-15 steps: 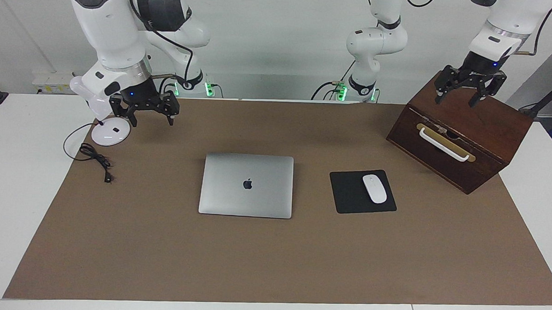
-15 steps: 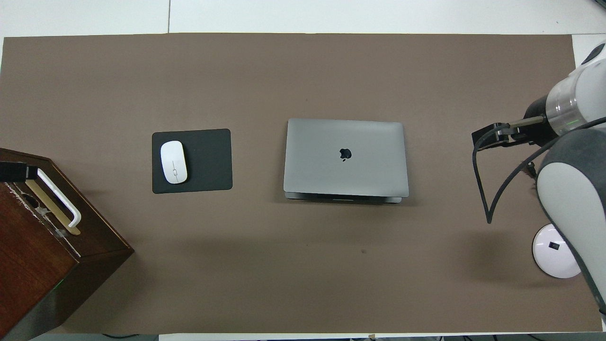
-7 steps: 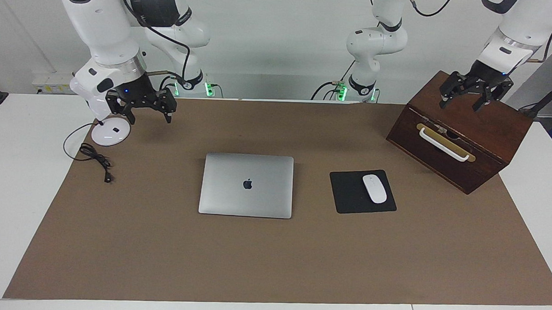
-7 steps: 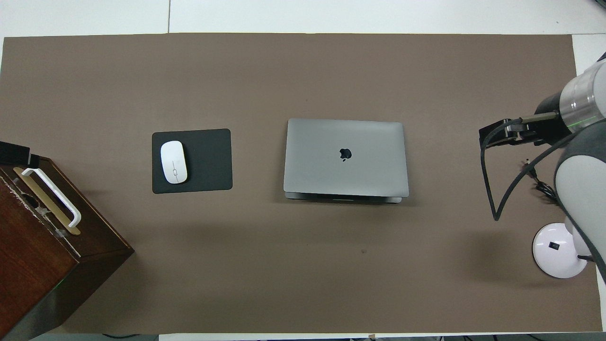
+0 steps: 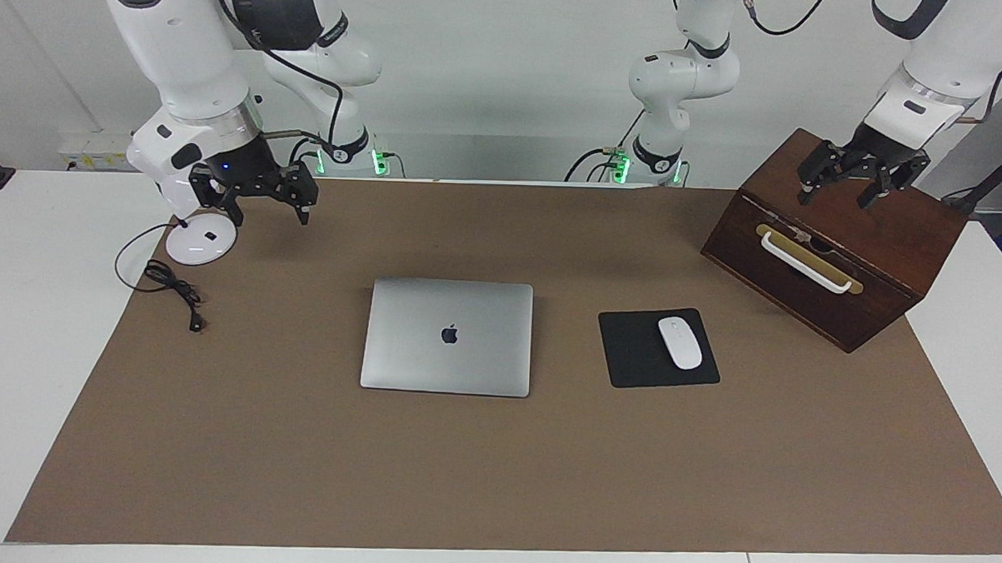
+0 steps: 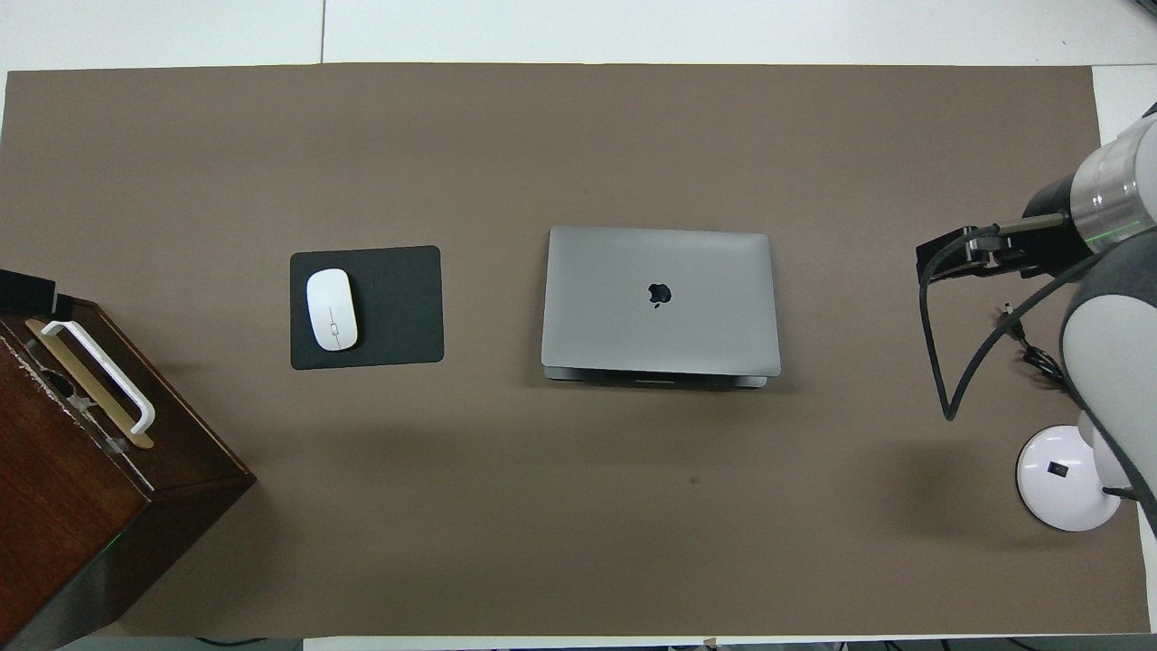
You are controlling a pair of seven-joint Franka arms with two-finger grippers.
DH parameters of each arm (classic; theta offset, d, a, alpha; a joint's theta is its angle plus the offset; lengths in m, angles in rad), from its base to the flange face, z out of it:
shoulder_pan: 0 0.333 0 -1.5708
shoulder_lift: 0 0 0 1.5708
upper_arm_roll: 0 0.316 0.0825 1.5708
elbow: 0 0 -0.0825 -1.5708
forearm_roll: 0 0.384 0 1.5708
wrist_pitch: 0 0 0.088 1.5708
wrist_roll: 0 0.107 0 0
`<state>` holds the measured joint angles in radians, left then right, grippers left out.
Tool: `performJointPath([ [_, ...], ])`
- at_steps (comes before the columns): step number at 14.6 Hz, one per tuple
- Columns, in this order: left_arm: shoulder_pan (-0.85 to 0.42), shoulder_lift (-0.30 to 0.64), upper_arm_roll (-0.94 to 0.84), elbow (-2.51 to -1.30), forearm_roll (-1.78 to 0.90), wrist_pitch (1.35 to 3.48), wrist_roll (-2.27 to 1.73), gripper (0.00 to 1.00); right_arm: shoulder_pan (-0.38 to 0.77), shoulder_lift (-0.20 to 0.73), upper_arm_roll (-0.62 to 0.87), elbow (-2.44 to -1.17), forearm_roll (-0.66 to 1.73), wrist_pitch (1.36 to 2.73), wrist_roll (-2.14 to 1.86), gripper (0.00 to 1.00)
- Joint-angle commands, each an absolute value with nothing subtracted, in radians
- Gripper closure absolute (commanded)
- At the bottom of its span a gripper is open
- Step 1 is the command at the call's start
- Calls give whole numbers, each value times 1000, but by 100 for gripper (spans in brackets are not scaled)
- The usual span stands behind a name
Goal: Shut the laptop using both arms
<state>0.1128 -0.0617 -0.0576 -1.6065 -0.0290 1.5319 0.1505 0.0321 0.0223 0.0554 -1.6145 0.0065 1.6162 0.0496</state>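
The silver-grey laptop point(image 5: 447, 336) point(image 6: 660, 300) lies in the middle of the brown mat with its lid down and the dark apple logo facing up. Neither gripper touches it. My right gripper point(image 5: 272, 211) point(image 6: 945, 258) hangs open and empty over the mat toward the right arm's end of the table, beside a white round disc. My left gripper point(image 5: 837, 191) hangs open and empty over the top of the wooden box at the left arm's end; only a black tip of it point(image 6: 23, 291) shows in the overhead view.
A black mouse pad point(image 5: 636, 353) point(image 6: 393, 307) with a white mouse point(image 5: 680, 343) point(image 6: 332, 309) lies beside the laptop. A dark wooden box point(image 5: 886, 245) point(image 6: 54, 488) with a white handle stands at the left arm's end. A white disc point(image 5: 201, 239) point(image 6: 1067, 477) and black cable point(image 5: 172, 285) lie at the right arm's end.
Both arms have shifted slightly: the right gripper drew a little toward its end of the table, the left gripper shifted a little over the box. The laptop has not moved.
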Motion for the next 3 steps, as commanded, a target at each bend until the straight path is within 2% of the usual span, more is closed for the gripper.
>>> performJointPath([
  [1,123,-58,-67,-1589,-8,1522,135,0,25,25,57,-1606,25,1606,54,0],
  [3,123,-58,-67,-1589,-8,1522,135,0,22,26,57,-1603,28,1609,52,0],
])
